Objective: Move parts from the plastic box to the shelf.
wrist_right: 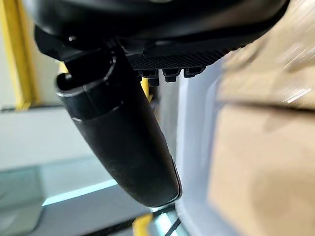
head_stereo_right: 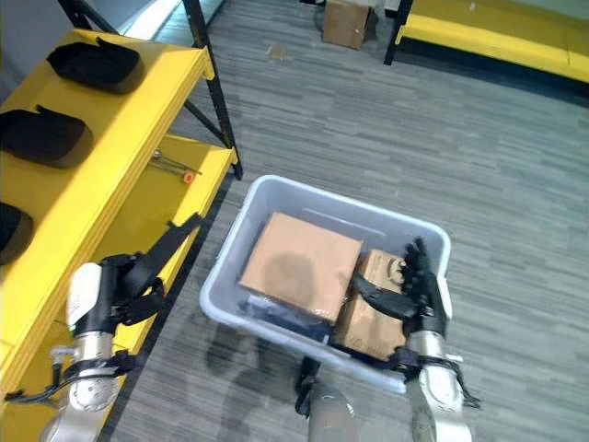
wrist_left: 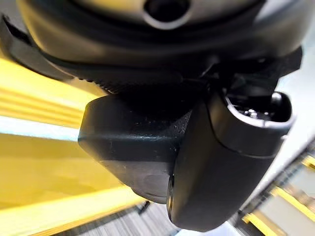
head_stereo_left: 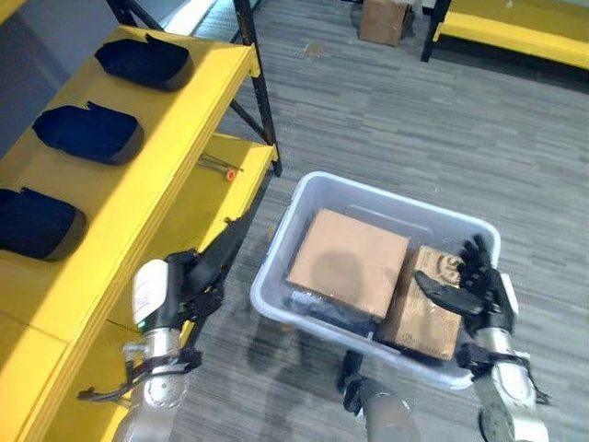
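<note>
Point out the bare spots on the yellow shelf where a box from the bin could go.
Top shelf: bare strip along its front edge, beside the three dark parts. Lower shelf: open below the small tool. The plastic box is crowded with two cardboard boxes.

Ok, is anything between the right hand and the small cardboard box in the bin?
Nothing visible. The right hand, fingers open, hovers directly over the smaller cardboard box at the plastic box's right end, beside the larger cardboard box.

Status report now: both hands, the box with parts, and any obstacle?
Left hand open, between shelf and plastic box. Right hand open over small carton. Big carton untouched. Nothing blocking.
</note>
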